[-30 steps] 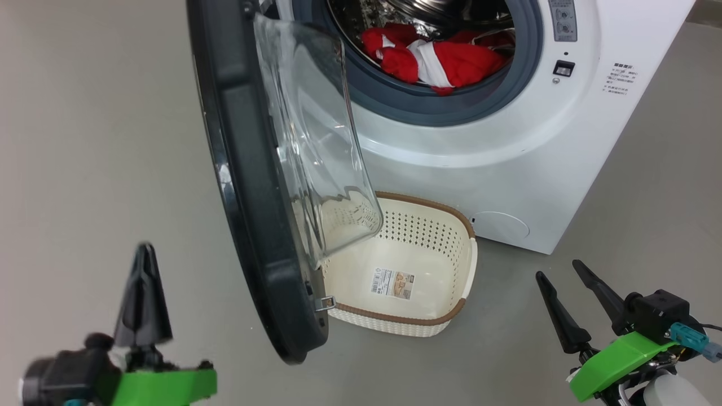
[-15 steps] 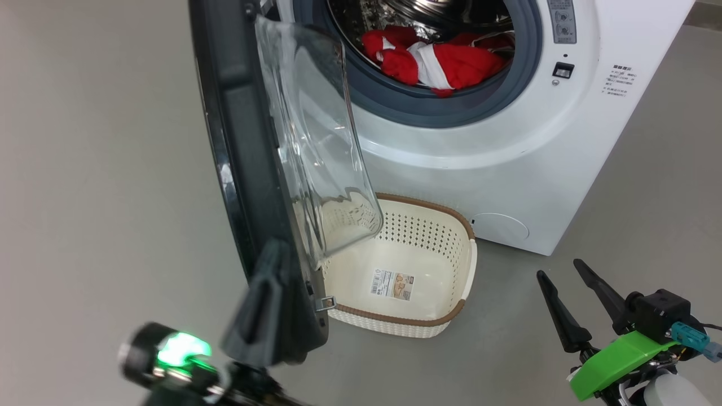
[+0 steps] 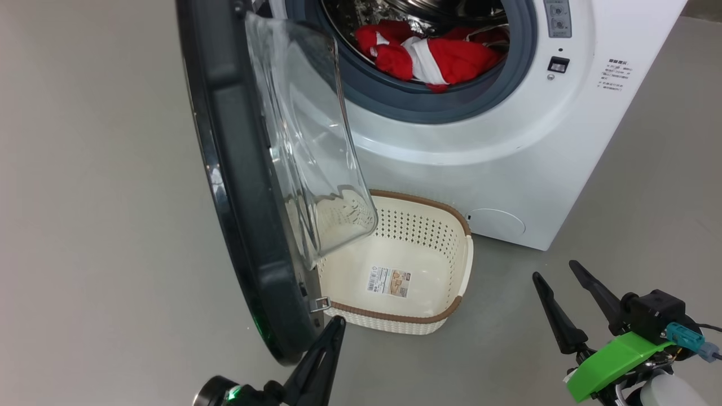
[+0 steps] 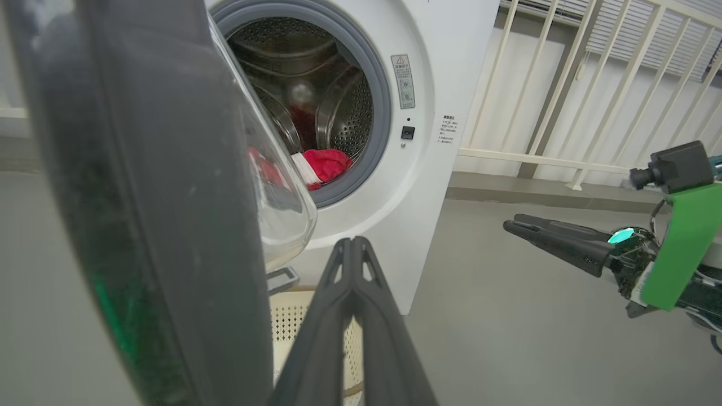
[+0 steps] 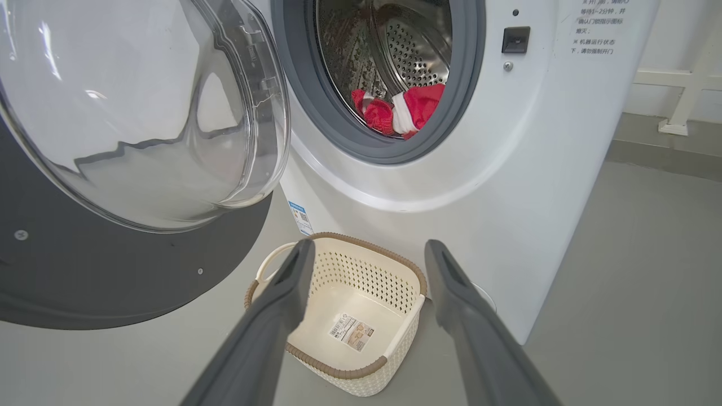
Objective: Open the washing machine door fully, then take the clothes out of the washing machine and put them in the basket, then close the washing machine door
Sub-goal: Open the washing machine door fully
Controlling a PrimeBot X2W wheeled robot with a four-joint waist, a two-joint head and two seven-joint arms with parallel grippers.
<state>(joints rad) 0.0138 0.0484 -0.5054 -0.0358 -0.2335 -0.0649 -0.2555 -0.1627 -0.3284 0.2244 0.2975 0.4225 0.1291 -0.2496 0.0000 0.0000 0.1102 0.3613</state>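
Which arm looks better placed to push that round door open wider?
Probably the left. The left claw, shut, sits close to the door's bottom edge, on its glass side. The right claw, open, hangs beyond the basket, farther from the door.

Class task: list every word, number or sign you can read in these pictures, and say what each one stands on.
"等待1~2分钟": in the notice printed on the washer, right of the opening.
"请勿强制开门": last line of that notice.
Warning triangle: on the grey label beside the opening; its text is too small to read.
Sticker in the basket: too small.
Blue sticker low on the washer: too small.
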